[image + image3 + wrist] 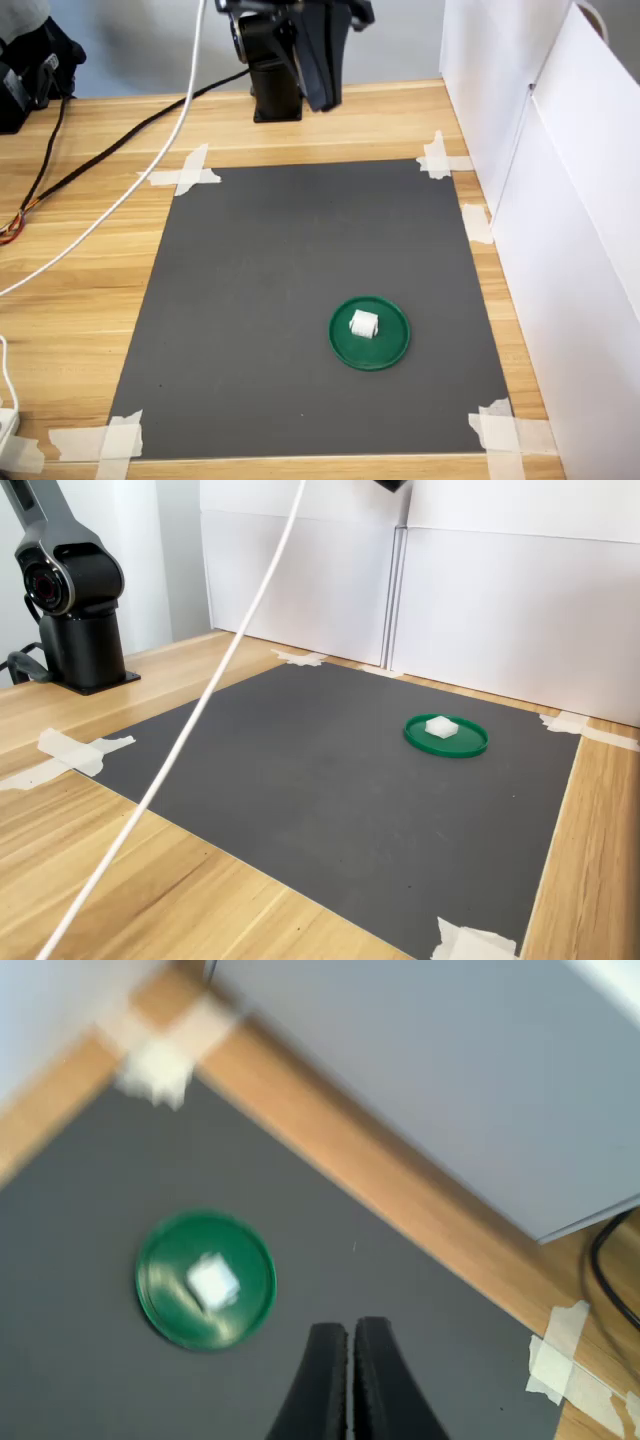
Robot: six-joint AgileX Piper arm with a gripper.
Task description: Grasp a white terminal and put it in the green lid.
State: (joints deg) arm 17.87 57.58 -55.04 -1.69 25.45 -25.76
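One gripper (pixel 350 1360), its two black fingers pressed together on nothing, hangs high above the dark mat (pixel 300 300) and apart from the green lid (pixel 392 350), where the white terminal (pixel 363 324) lies inside the rim, so the placing looks done.

From where I'm driving, the dark mat (pixel 300 300) is mostly bare, so there's plenty of room to come in over it. The only thing sitting on it is the green lid (pixel 392 350) with the white terminal (pixel 363 324) inside, toward the first exterior view's lower right. White panels (pixel 570 230) wall off the first exterior view's right side, close to the lid. A white cable (pixel 215 695) slants across the second exterior view's left. The tool (pixel 350 1345) is up high with its jaws together, well clear of the lid.
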